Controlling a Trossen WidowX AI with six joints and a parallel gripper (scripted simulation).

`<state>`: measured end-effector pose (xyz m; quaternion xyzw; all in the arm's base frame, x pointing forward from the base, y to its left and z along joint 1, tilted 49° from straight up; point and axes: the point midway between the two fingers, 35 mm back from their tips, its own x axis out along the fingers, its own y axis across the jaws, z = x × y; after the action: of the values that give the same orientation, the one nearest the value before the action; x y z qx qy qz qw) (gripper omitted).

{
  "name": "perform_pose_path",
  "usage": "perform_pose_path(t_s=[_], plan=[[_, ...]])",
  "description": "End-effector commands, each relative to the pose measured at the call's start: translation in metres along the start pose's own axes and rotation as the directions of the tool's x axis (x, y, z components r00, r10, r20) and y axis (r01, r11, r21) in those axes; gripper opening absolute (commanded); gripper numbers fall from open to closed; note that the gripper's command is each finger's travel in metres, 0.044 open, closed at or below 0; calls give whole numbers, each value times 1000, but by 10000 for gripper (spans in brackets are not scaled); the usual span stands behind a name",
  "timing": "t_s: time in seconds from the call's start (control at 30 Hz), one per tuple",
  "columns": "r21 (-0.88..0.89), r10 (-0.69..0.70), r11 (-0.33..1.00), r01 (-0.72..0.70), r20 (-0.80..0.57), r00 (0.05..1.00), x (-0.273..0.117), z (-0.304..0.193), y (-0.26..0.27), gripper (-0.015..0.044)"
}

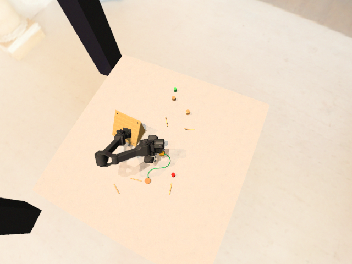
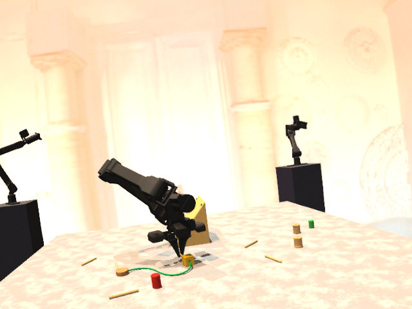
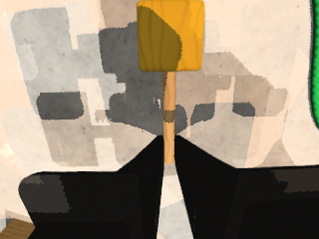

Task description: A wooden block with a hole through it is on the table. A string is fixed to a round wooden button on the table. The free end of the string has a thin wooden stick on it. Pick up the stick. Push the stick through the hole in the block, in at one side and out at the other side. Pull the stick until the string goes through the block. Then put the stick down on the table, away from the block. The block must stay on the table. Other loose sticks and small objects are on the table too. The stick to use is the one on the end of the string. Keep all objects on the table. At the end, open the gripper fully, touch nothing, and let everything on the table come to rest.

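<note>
The small yellow wooden block (image 1: 162,153) (image 2: 187,261) (image 3: 191,35) sits on the table, just beyond the fingertips. The thin stick (image 3: 169,97) sticks out of the block's gripper side in the wrist view. My gripper (image 2: 180,255) (image 3: 167,140) is shut on this stick, near its outer end and a short way from the block. The green string (image 1: 170,161) (image 2: 146,268) (image 3: 315,65) curves from the round button (image 1: 147,180) (image 2: 121,271) to the block's far face, where it meets the hole. The inside of the hole is hidden.
A large wooden wedge (image 1: 122,122) (image 2: 199,229) stands behind the gripper, by the arm's base. A red cylinder (image 1: 172,174) (image 2: 156,280) is near the string. Several loose sticks lie around. Two brown spools and a green cylinder (image 1: 175,89) (image 2: 311,224) stand farther off.
</note>
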<state>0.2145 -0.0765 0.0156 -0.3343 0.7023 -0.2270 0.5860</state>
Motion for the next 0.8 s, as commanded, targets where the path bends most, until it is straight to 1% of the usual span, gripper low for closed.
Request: perform_pose_path(t_s=[0.0, 0.77], plan=[[2, 0, 1000, 0, 0, 1000, 0, -6, 0, 0], [2, -4, 1000, 4, -1, 1000, -1, -26, 1, 0]])
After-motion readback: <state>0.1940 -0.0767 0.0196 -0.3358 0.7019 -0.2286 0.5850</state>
